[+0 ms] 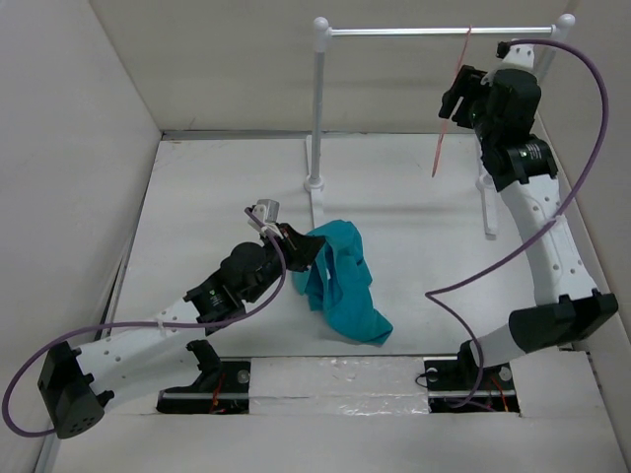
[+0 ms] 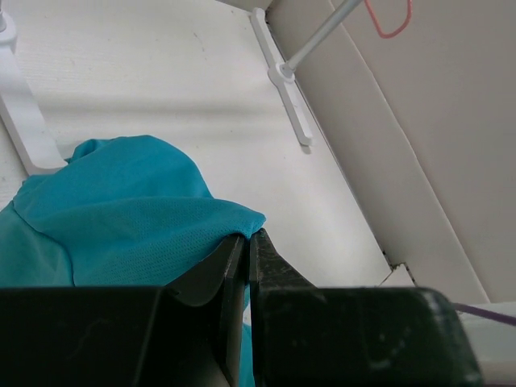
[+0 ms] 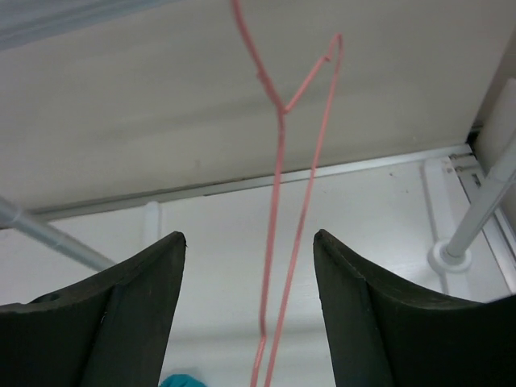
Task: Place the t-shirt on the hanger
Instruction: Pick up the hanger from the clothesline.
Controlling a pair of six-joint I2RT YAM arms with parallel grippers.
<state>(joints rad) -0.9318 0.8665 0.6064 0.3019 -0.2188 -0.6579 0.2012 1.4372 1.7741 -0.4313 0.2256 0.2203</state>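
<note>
There is one teal t-shirt [image 1: 340,286], one red-pink wire hanger [image 1: 439,156], and one white-and-silver rail [image 1: 414,32] carried on two upright posts [image 1: 317,108]. Two robot arms are in view, a left arm [image 1: 138,340] and a right arm [image 1: 547,246], with two purple cables [image 1: 595,118], one per arm.

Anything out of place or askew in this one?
The t-shirt hangs crumpled above the table, one fold pinched in the shut left gripper. The hanger hangs on the rail, its wires inside the open right gripper. Nothing looks spilled or damaged.
</note>
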